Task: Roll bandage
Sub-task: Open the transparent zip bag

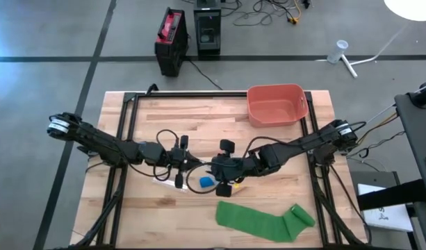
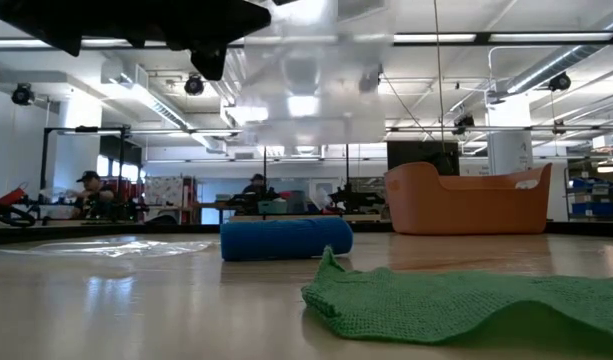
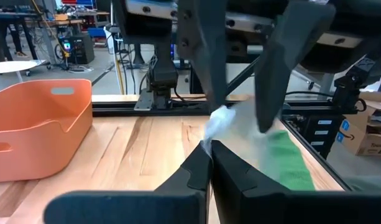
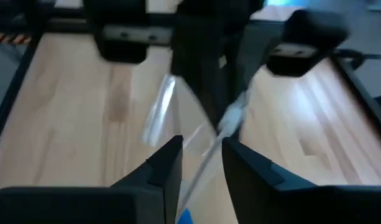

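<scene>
left claw (image 1: pixel 187 161) closed on clear wrapper (image 3: pixel 230 124) | right claw (image 1: pixel 214 167) part open, facing it | blue bandage roll (image 1: pixel 207 182) below both claws, nearer the right | green bandage (image 1: pixel 265 221) farther right

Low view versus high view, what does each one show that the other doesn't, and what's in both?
Only the low view shows the room behind the table: ceiling lights and people at distant benches.

Only the high view shows both arms meeting mid-table, the right gripper facing the left one, plus the grey floor and black cases.

Both show the blue bandage roll, the green bandage, the orange bin and the wooden table.
</scene>
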`<state>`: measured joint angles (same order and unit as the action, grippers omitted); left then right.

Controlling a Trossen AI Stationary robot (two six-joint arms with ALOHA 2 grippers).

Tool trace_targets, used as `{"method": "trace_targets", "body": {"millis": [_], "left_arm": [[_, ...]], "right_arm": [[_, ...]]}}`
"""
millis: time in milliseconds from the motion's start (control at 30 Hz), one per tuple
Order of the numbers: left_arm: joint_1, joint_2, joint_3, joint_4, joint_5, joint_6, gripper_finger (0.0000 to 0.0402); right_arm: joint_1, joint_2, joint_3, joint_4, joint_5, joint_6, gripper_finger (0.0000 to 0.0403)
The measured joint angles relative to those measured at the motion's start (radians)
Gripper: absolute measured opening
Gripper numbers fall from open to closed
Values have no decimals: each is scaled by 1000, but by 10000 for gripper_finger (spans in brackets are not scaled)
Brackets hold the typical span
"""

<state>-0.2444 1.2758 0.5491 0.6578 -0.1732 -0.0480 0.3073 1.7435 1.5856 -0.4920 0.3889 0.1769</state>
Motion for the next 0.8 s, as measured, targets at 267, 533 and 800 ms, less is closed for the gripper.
{"method": "trace_targets", "body": {"millis": [267,533,800], "left_arm": [[-5,0,-1,15,0,-2,0],[-11,0,-5,18,1,-2,0],[-20,1,-6,-13,1,9,0]], "right_arm": [[-2,9,0,42,12,6,79],[-5,52,-1,61,57,-3,35],[-7,63,-1,51,51,-9,5]]}}
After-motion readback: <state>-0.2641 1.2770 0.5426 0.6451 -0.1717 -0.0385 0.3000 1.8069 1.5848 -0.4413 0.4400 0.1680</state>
